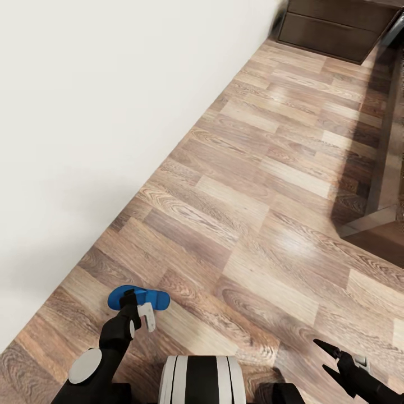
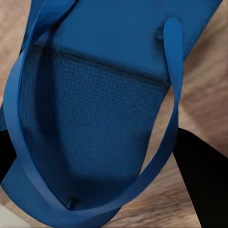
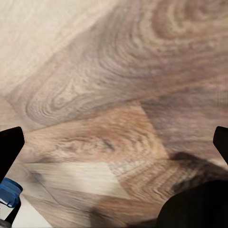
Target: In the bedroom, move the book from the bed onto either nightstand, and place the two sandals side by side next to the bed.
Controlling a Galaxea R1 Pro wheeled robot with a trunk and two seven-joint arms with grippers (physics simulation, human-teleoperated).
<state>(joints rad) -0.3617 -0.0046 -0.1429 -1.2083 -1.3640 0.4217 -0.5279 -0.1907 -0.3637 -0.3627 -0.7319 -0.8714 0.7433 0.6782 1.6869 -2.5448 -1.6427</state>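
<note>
From the head camera I see my left gripper (image 1: 133,306) down at the blue sandal (image 1: 139,297), which sits over the wood-plank floor (image 1: 264,185) close to the white wall (image 1: 101,112). In the left wrist view the sandal (image 2: 95,137) lies strap side toward the camera, its blue strap (image 2: 173,85) looping across the sole, with a dark finger (image 2: 202,185) showing past one edge of it; the jaws look closed on the sandal, though I cannot see the contact itself. My right gripper (image 1: 328,354) hangs over bare floor with its jaws spread wide and nothing between them. At the far end stands a long dark-brown cabinet (image 1: 336,25), and a dark wooden frame (image 1: 387,168) runs along the floor's right edge.
</note>
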